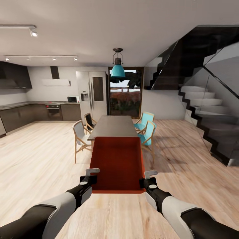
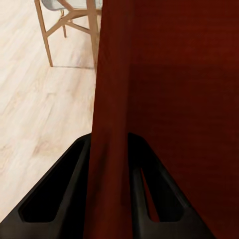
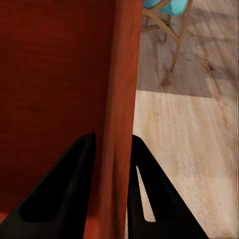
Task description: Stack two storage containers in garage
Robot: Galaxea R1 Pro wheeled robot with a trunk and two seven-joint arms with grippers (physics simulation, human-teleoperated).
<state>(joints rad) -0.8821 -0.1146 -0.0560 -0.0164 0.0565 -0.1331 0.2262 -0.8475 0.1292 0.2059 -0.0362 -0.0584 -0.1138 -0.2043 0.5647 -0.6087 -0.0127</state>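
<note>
Ahead of the robot in the head view, an orange-red storage container (image 1: 118,162) is carried level between the left gripper (image 1: 91,175) and right gripper (image 1: 148,176), one on each side wall, likely so it stays balanced while travelling across the pale wood-plank floor (image 1: 39,156) towards the dining table (image 1: 113,126). Left wrist view: both fingers (image 2: 59,199) pinch the left wall. Right wrist view: fingers (image 3: 59,194) clamp the right wall, a turquoise chair (image 3: 167,20) beyond.
</note>
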